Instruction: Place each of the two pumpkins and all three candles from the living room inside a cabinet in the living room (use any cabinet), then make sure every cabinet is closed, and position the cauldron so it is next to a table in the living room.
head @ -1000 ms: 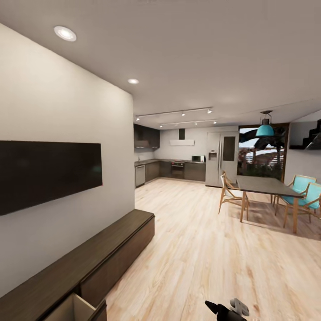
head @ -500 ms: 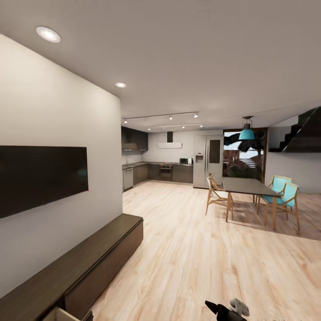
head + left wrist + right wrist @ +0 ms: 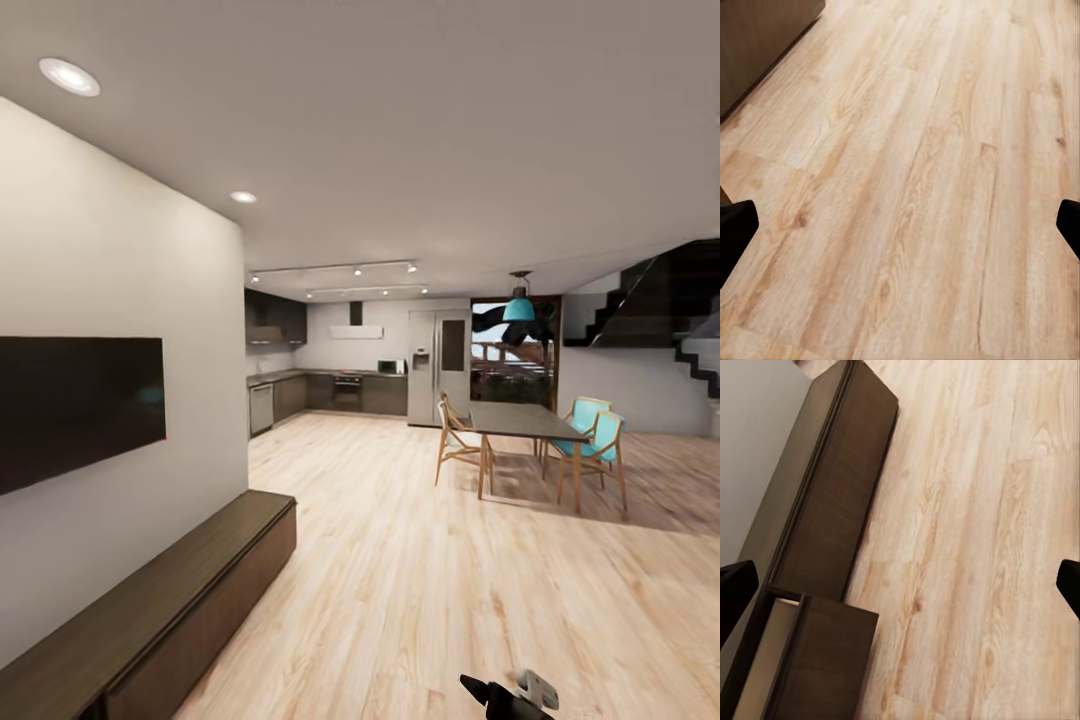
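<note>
Meanwhile, robot in transit | cabinet (image 3: 832, 502) drawer (image 3: 787, 660) hangs open | both claws spread, empty | risk: drawer forgotten or base clips it → cabinet left unclosed

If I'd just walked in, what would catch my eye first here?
Probably the black TV on the left wall, above the long dark cabinet. Across the pale wood floor, a dining table with turquoise chairs stands under a teal lamp.

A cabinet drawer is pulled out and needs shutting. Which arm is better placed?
Probably right: its wrist camera looks onto the open drawer of the cabinet; the left's faces mostly floor.
</note>
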Robot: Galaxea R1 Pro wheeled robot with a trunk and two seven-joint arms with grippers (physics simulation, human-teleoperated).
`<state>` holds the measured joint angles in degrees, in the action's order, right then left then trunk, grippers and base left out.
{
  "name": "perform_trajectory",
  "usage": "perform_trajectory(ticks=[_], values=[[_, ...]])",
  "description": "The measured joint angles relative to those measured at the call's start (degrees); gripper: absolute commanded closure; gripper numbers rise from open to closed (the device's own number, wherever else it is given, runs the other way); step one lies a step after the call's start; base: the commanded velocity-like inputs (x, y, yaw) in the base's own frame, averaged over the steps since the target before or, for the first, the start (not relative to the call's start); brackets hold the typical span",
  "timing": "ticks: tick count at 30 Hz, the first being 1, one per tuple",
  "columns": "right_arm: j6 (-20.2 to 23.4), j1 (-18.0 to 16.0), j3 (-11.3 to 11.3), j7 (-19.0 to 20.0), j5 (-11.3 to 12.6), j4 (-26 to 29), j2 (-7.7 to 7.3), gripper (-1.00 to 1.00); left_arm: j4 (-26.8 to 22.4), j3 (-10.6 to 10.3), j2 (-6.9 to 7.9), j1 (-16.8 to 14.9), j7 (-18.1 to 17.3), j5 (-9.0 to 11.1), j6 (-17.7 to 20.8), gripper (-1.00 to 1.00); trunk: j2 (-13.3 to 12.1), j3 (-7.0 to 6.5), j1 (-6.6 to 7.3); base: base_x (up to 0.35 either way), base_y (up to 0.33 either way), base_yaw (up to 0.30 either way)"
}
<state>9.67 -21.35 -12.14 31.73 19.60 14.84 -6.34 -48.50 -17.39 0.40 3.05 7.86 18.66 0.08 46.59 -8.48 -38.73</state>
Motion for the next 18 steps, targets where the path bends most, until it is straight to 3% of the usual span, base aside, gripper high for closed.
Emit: perform_trajectory(ticks=[18], values=[[0.0,0.0,0.0,0.0,0.0,0.0,0.09,-1.00,0.0,0.0,0.00,0.0,0.0,0.0,0.0,-1.00,-7.2,-4.17,3.95,0.000,0.000,-0.149]])
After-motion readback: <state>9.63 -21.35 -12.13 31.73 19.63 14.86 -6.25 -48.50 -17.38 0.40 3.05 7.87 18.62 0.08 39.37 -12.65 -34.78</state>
